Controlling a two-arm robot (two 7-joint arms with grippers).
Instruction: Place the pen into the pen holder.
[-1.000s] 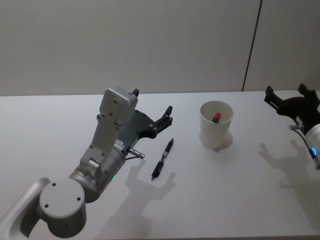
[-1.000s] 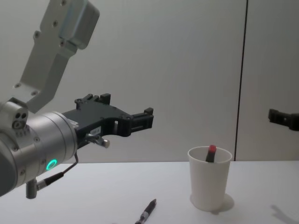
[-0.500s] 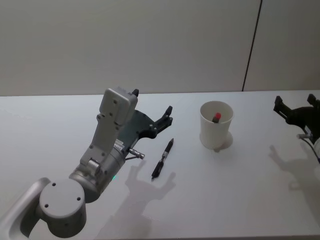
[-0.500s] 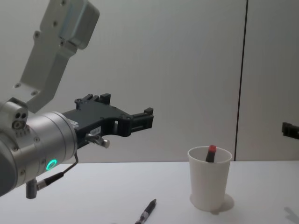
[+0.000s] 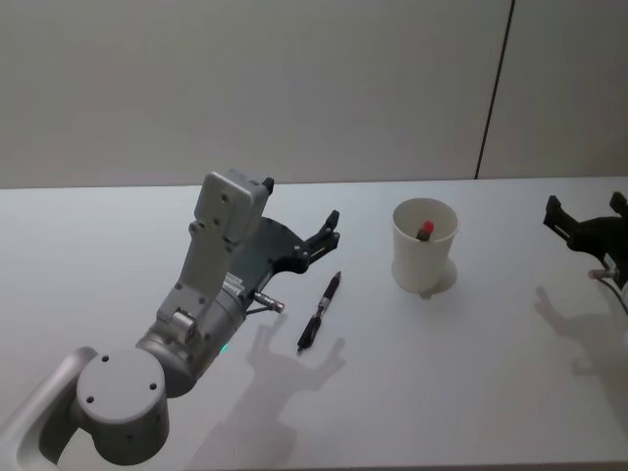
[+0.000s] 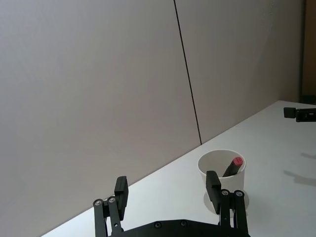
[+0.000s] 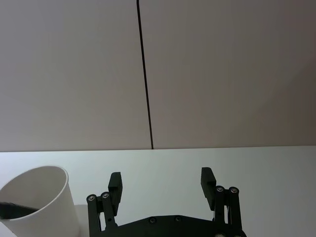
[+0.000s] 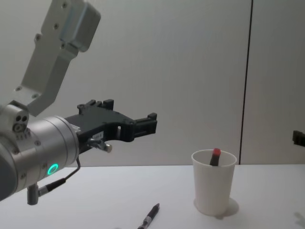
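A dark pen (image 5: 320, 312) lies flat on the white table, left of the pen holder (image 5: 424, 257), a white paper cup with a red-capped marker (image 5: 425, 230) standing inside. In the chest view the pen (image 8: 149, 217) lies low, left of the cup (image 8: 214, 191). My left gripper (image 5: 300, 199) hovers open just left of the pen and above it, with nothing between its fingers. Its wrist view looks past the left gripper (image 6: 167, 182) at the cup (image 6: 228, 183). My right gripper (image 5: 587, 204) hangs open and empty at the far right, well clear of the cup (image 7: 39, 207).
The white table (image 5: 471, 373) stretches bare in front of and right of the cup. A plain wall with a dark vertical seam (image 5: 494, 88) stands behind the table.
My right gripper has drawn back to the right, away from the cup. My left gripper has dipped very slightly. The pen and cup have not moved.
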